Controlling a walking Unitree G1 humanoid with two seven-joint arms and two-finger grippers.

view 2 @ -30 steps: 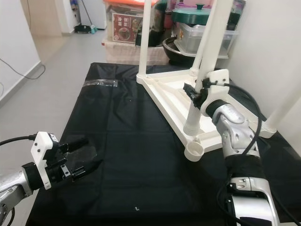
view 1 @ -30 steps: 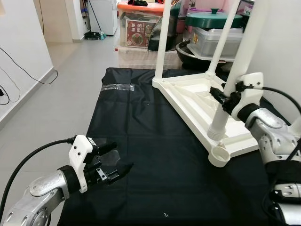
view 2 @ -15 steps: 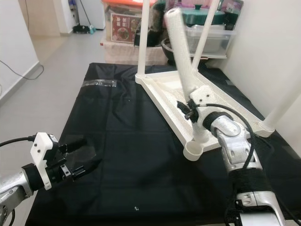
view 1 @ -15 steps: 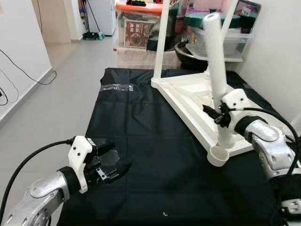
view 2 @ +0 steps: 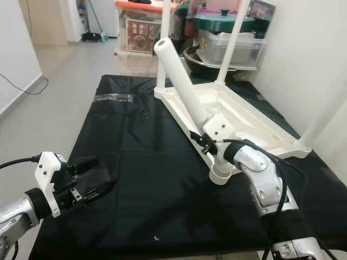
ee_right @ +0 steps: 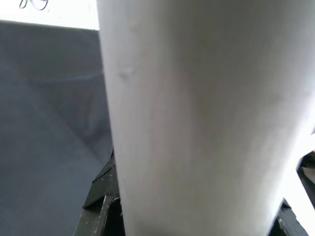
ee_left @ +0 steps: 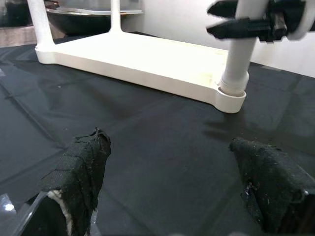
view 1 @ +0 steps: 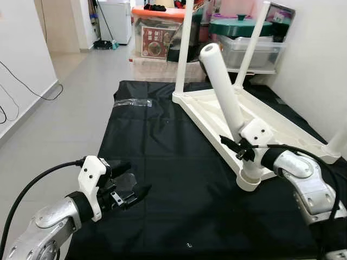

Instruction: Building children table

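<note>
White plastic tabletop [view 1: 282,127] lies upside down on a black cloth [view 1: 173,162] covering the work surface, far-right part of it. Two legs already stand upright at the far corners: far left leg [view 1: 184,49], far right leg [view 1: 250,46]; another leg [view 2: 323,116] rises at the right edge in the right eye view. Right gripper [view 1: 238,149] is clamped on the loose leg [view 1: 225,97] low down, just above the near corner socket [view 1: 250,181]; the leg's foot sits in or at the socket, cannot tell if fully seated, and the leg tilts up and away toward the robot's left. Right forearm [view 1: 301,179] comes in from the right, low over the cloth, wrist turned toward the tabletop. Right wrist view: leg as a blurred white cylinder [ee_right: 197,113] right at the lens, with black finger parts [ee_right: 101,196] at its side and dark cloth behind. Left wrist view gives a low side look: the leg's base [ee_left: 235,73] entering the socket and the right gripper's black fingers [ee_left: 246,27] around it, plus the left gripper's own two padded fingertips [ee_left: 83,167] spread wide with nothing between. Left gripper [view 1: 130,189] hovers low over the near left cloth, well apart from the tabletop, arm bent in from lower left. Clear tape strip [view 1: 133,102] on the far left cloth; storage boxes and pots [view 1: 244,32] behind.
</note>
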